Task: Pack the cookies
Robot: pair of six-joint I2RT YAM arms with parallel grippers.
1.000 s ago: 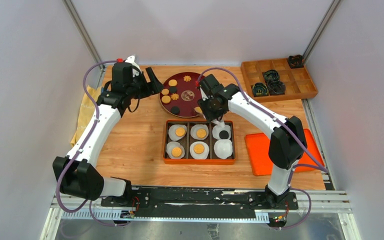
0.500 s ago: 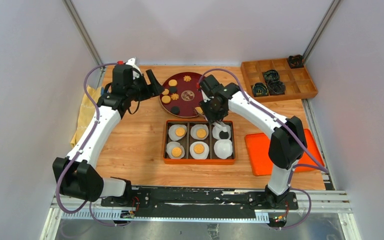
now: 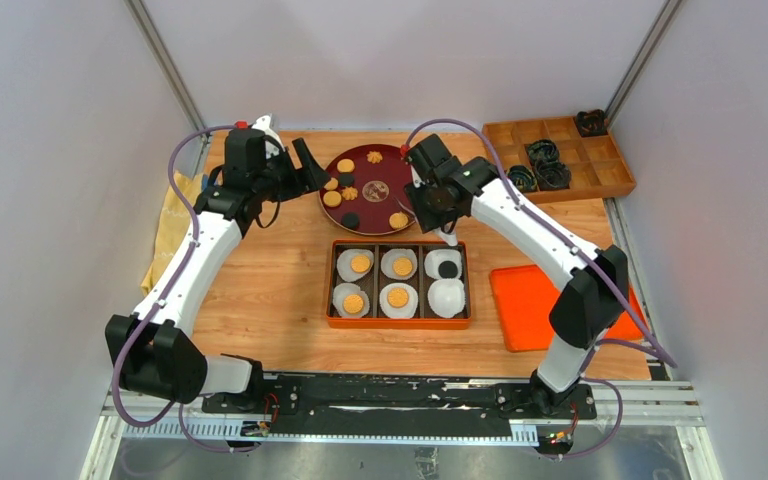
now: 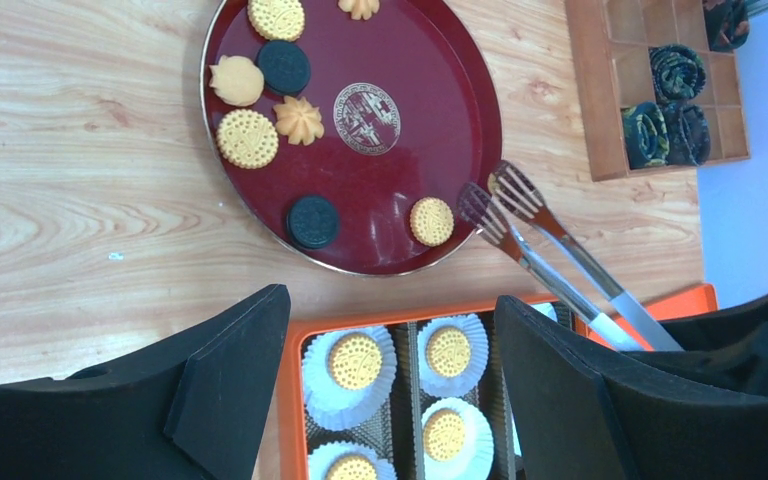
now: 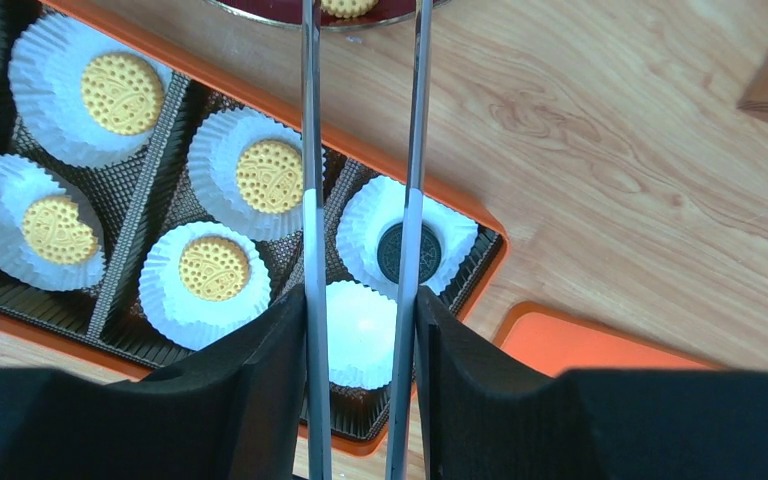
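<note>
Left gripper: the left gripper [image 3: 300,165] hangs wide open and empty above the tabletop [image 3: 260,290], just left of the plate [image 4: 430,110].
Right gripper: the right gripper [image 5: 360,310] is clamped on the handles of metal tongs [image 4: 550,270], one finger pressing each arm from outside.
Tongs: they reach from the box toward the plate. The two tips stand apart with nothing between them, at the plate's near right rim, close to a golden cookie [image 4: 431,221].
Cookies on plate: eight cookies lie loose on the dark red plate. Three are golden rounds, two are dark rounds [image 4: 313,221], two are flower-shaped [image 4: 299,119], and one is a pale piece [image 4: 236,80]. Most cluster at the left side.
Cookies in box: the orange box [image 3: 398,323] sits on the tabletop just in front of the plate. It has six white paper cups [image 5: 50,60] in three columns of two. Four cups, in the left and middle columns, each hold a golden cookie [image 5: 120,92]. The right column's far cup holds a dark cookie [image 5: 392,255].
Empty cup: the right column's near cup [image 5: 360,325] holds nothing.
Surroundings: a flat orange tray [image 3: 530,310] lies right of the box. A wooden organizer [image 3: 600,170] with dark coiled items stands at the far right. A yellow cloth [image 3: 170,220] lies at the left edge.
</note>
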